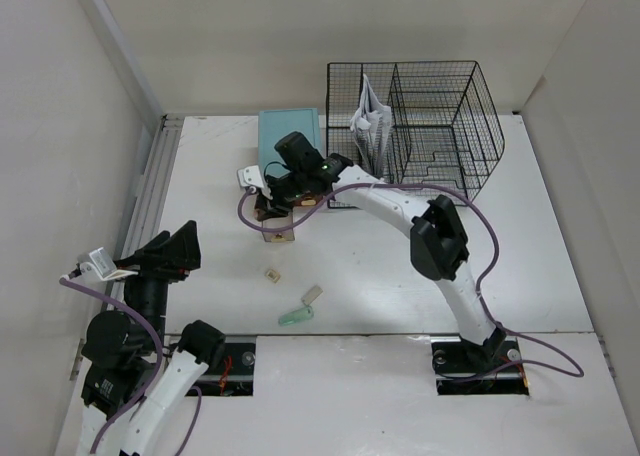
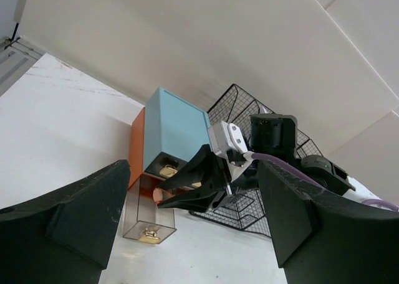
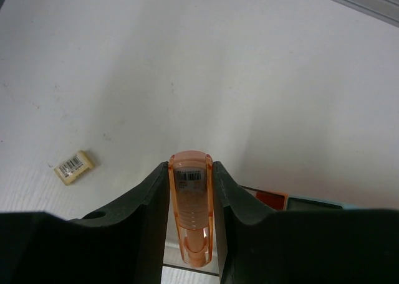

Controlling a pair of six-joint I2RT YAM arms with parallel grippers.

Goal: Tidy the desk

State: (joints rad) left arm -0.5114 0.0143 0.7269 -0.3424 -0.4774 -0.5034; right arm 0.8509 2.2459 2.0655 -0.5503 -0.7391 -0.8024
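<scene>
Overhead and wrist cameras all face the desk (image 1: pixel 400 286).

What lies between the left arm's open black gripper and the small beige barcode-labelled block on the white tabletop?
Nothing: in the top external view, only bare white desk separates the left gripper from the beige block.

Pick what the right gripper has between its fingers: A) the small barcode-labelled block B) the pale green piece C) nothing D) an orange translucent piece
D: in the right wrist view the right gripper is clamped on an orange translucent piece, while the small labelled block and the pale green piece lie loose on the desk.
</scene>
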